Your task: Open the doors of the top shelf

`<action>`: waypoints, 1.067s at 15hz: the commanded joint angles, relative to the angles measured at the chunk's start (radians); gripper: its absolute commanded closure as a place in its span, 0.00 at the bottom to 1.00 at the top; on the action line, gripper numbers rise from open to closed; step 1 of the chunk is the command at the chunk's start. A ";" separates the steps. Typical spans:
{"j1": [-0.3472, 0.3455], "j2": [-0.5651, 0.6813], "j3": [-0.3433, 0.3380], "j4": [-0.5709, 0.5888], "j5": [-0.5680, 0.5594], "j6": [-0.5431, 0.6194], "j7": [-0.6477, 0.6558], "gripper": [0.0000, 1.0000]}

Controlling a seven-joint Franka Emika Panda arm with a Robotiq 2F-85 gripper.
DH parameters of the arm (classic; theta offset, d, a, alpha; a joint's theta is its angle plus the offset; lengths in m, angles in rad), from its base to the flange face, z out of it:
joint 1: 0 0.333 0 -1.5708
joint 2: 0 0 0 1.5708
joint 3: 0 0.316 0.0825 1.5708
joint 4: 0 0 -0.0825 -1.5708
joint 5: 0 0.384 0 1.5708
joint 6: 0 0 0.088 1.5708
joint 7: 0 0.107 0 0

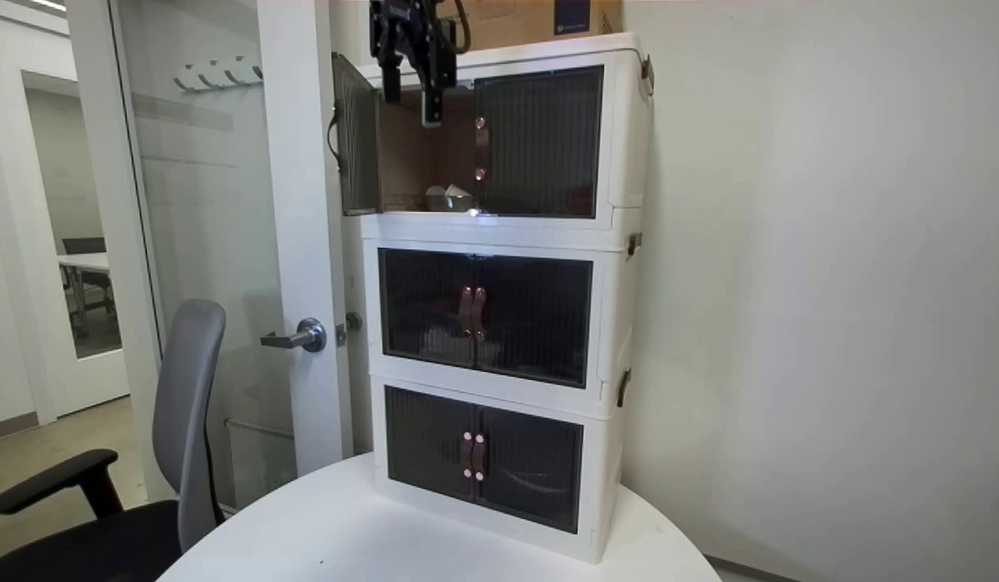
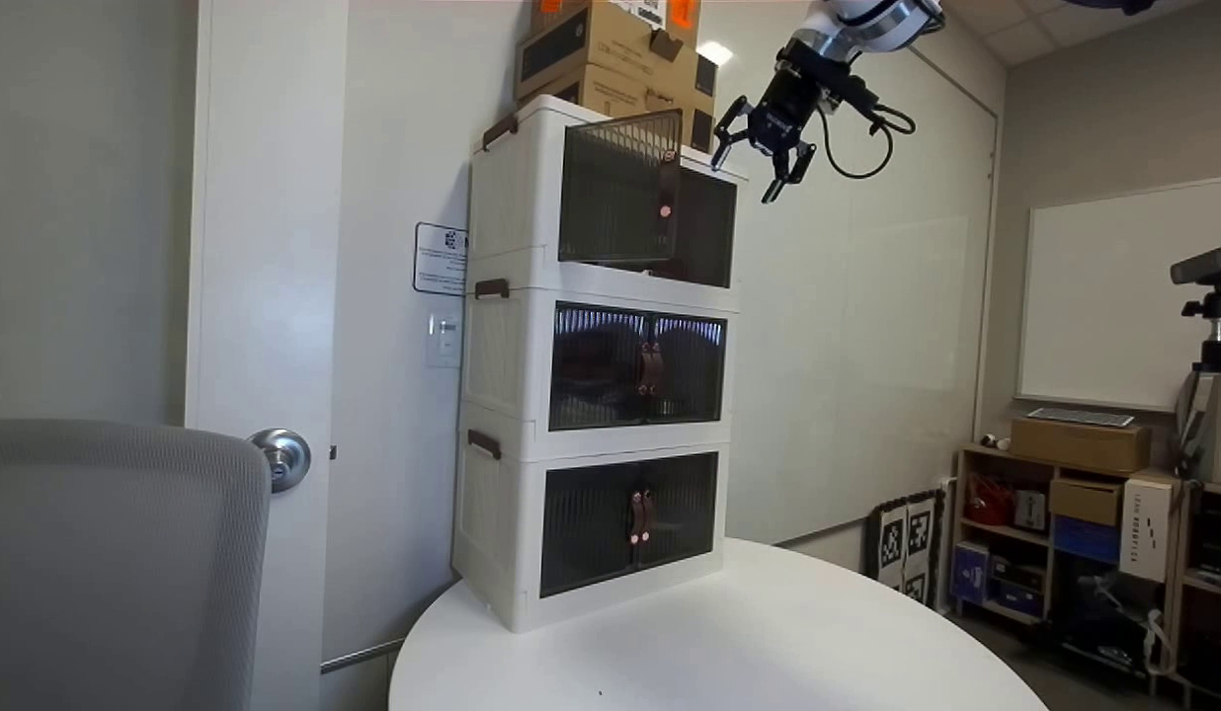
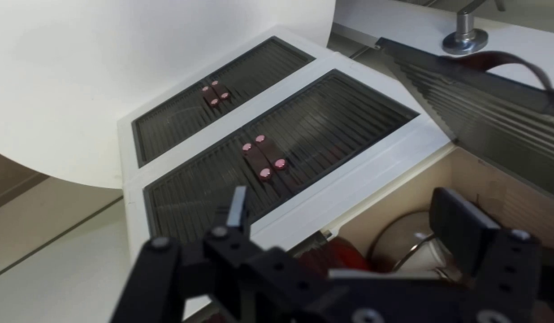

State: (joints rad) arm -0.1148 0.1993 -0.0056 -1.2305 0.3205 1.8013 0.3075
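Note:
The top shelf [image 1: 626, 145] is the highest tier of the white cabinet. One of its dark doors [image 1: 359, 141] is swung wide open; it also shows in an exterior view [image 2: 615, 188] and in the wrist view [image 3: 487, 103]. The other door [image 1: 540, 145] is shut, its brown handle [image 1: 482, 149] at its inner edge; it also shows in an exterior view [image 2: 709, 227]. My gripper [image 1: 410, 107] is open and empty in front of the shelf's upper part. It is apart from both doors in an exterior view [image 2: 744, 181]. Its fingers spread wide in the wrist view [image 3: 348, 211].
Inside the open half are a glass dish [image 3: 402, 237] and a red object [image 3: 348, 255]. Two lower tiers have shut doors [image 1: 532, 319]. Cardboard boxes [image 2: 630, 59] stand on top. The cabinet stands on a round white table [image 1: 435, 541]; a chair [image 1: 188, 404] is beside it.

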 commanded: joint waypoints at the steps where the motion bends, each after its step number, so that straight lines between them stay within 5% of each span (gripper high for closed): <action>1: -0.012 -0.034 0.014 -0.029 0.077 0.016 -0.095 0.00; 6: 0.021 -0.021 0.012 -0.041 -0.044 0.071 -0.143 0.00; 16: 0.040 0.037 0.028 -0.160 -0.061 0.593 -0.258 0.00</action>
State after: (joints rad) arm -0.0665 0.2160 0.0159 -1.3822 0.2350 2.2940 0.1149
